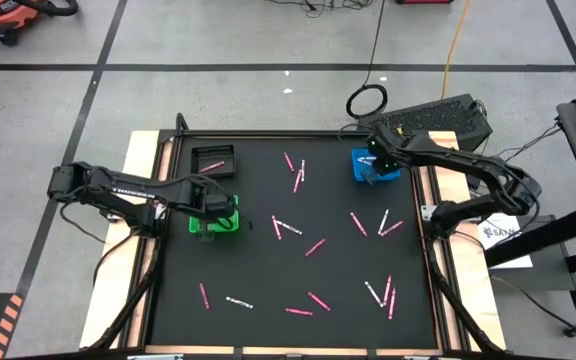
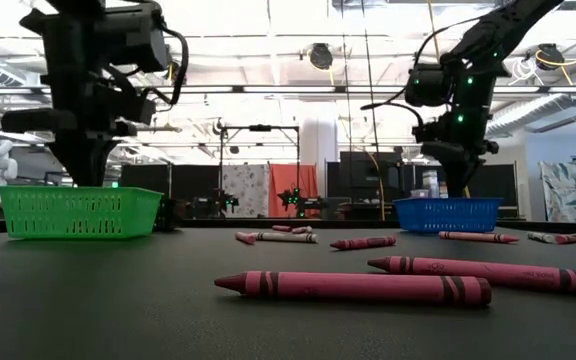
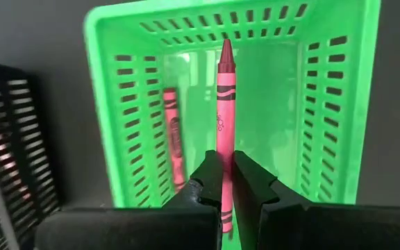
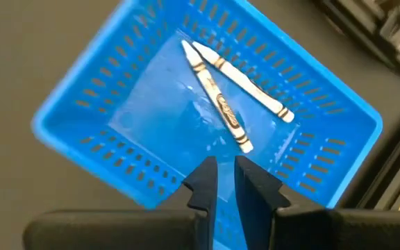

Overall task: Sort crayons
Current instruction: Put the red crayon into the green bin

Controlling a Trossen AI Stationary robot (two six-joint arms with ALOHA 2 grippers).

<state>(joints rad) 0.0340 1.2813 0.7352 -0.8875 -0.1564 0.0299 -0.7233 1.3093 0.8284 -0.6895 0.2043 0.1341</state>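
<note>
Now, down at the green basket (image 3: 325, 104), one pink crayon (image 3: 174, 135) lies inside, and the left gripper (image 3: 226, 182) is clenched on another pink crayon (image 3: 225, 104) above it. The right gripper (image 4: 226, 177), fingers slightly apart and holding nothing, hangs over the blue basket (image 4: 82, 125) with two white crayons (image 4: 217, 97). A black tray (image 1: 214, 160) sits just beyond the green basket; loose crayons (image 1: 286, 228) scatter across the black table (image 1: 258, 270).

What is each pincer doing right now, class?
Left pincer: closed on a pink crayon over the green basket.
Right pincer: open, empty, above the blue basket.
</note>
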